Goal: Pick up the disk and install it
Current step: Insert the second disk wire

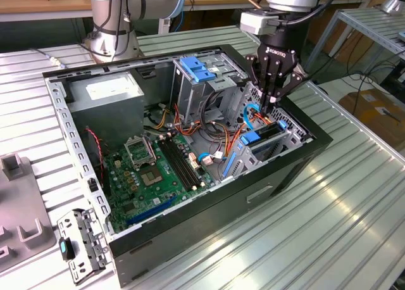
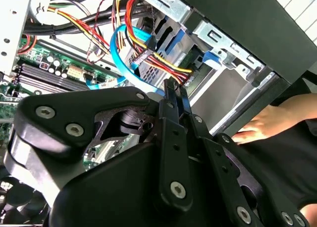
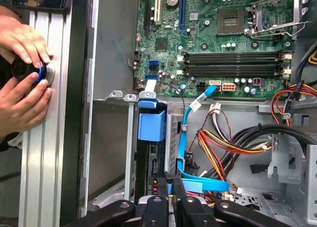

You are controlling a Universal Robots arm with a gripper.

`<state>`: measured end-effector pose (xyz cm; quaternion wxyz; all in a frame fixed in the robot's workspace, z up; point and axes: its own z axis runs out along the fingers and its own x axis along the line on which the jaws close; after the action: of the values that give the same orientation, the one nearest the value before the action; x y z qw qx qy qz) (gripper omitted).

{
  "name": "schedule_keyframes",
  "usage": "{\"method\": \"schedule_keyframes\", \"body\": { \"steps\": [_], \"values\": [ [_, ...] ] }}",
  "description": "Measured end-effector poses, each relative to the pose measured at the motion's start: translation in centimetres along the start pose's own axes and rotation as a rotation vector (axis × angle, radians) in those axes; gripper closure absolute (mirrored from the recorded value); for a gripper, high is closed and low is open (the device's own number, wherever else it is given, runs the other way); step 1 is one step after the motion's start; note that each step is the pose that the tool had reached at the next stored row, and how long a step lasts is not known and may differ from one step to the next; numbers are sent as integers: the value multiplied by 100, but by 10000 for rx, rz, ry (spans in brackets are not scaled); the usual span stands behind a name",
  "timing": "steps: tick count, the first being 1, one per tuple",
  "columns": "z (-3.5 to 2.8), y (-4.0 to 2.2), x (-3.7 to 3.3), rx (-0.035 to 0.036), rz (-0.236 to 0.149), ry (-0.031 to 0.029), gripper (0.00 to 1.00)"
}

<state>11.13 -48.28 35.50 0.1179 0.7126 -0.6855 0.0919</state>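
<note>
The disk [image 1: 264, 134] stands on edge inside the drive cage at the case's front corner, on the exterior view's right. Its blue end handle [image 3: 151, 120] points toward the motherboard, and its dark body [image 3: 148, 162] runs back from the handle in the first wrist view. My gripper [image 1: 272, 105] hangs just above the disk's far end, fingers almost shut, most likely with something thin between them. In both wrist views the fingertips [image 2: 174, 88] sit close to the blue data cable [image 3: 184, 138] and the coloured power wires [image 3: 213, 147]. Whether the fingertips touch the disk is unclear.
The open case [image 1: 76, 151] holds the green motherboard [image 1: 158, 170], a grey power supply [image 1: 104, 90] and an upper cage with a blue latch [image 1: 197, 69]. A person's hands [image 3: 25, 63] hold a black knob on the ribbed aluminium table [image 1: 316, 226] beside the case.
</note>
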Motion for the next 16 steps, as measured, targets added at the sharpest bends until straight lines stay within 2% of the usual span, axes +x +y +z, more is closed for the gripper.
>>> {"method": "schedule_keyframes", "body": {
  "steps": [1,5,8,9,16],
  "values": [
    [6,14,10,17,-40,-48,84],
    [26,27,62,43,-96,-135,84],
    [60,45,151,79,-159,-317,84],
    [63,47,156,83,-168,-331,84],
    [63,48,156,87,-180,-333,84]
  ]
}}
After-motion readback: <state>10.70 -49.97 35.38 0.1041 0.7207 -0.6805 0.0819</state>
